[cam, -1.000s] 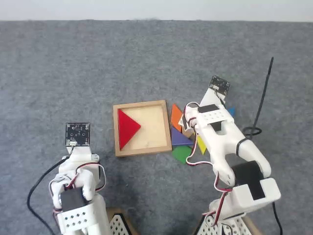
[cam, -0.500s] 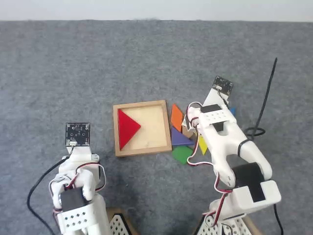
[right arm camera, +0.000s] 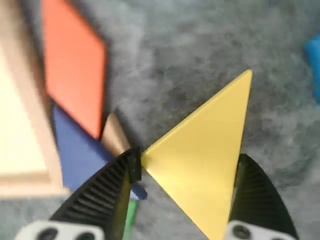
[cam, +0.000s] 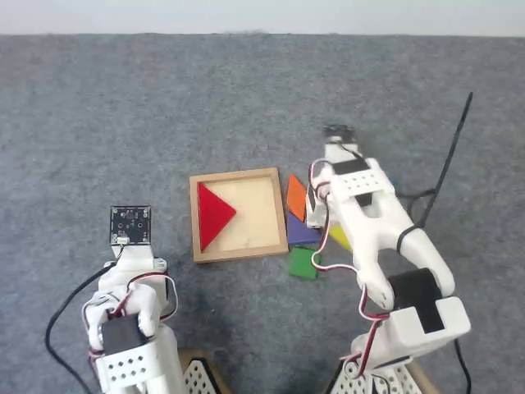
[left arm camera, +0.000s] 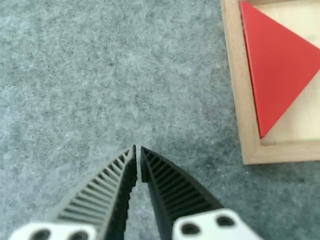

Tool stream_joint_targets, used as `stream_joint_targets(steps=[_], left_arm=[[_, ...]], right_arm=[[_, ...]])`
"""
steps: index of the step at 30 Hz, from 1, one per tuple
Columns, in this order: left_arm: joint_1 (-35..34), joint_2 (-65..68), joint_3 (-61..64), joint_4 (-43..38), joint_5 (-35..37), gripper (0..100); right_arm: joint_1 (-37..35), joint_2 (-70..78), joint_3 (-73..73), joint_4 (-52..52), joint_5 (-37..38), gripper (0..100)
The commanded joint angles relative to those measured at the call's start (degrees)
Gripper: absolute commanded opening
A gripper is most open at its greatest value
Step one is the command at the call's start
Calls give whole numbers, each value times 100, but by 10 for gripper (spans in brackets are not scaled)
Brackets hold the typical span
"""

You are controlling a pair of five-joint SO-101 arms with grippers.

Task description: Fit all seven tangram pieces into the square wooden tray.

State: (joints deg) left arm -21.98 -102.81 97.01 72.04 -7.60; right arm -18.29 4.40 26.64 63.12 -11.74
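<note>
Overhead and wrist views of a tangram layout on grey felt (cam: 123, 107). The square wooden tray (cam: 235, 174) lies at centre, with a red triangle (cam: 213, 215) flat inside against its 9 o'clock wall. Loose pieces cluster just beside the tray at 3 o'clock: an orange parallelogram (cam: 295, 197), a purple triangle (cam: 299, 232) at its 6 o'clock, and a green square (cam: 303, 263) further toward 6 o'clock. Over this cluster stands the right arm (cam: 369, 222). The right gripper (right arm camera: 189, 162) is narrowed onto a yellow triangle (right arm camera: 200, 160), one finger at a corner and the other against the opposite edge. Whether that piece is clear of the felt cannot be told. A small tan piece (right arm camera: 114, 137) touches the orange and purple pieces, and a blue piece (right arm camera: 312, 55) lies apart. At 7 o'clock of the tray, the left gripper (left arm camera: 138, 150) is closed on nothing, above bare felt near a tray corner.
</note>
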Motion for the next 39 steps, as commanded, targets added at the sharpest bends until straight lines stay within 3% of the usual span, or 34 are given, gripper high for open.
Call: stream_joint_targets(steps=[1, 9, 16, 28, 39], left_arm=[[-18, -105, -48, 26, -53, 15], [-18, -105, -48, 26, -53, 15], [-18, -105, -48, 26, -53, 15], [-18, -105, -48, 26, -53, 15], [-18, -105, -48, 26, -53, 15]], right_arm=[[-57, -101, -941, 743, 1618, 210], [-295, -48, -2277, 945, 3464, 148], [-1341, 418, -2857, 945, 4589, 148], [-1930, 2237, -4202, 954, 6048, 149], [-2114, 2431, -4211, 505, 6497, 149]])
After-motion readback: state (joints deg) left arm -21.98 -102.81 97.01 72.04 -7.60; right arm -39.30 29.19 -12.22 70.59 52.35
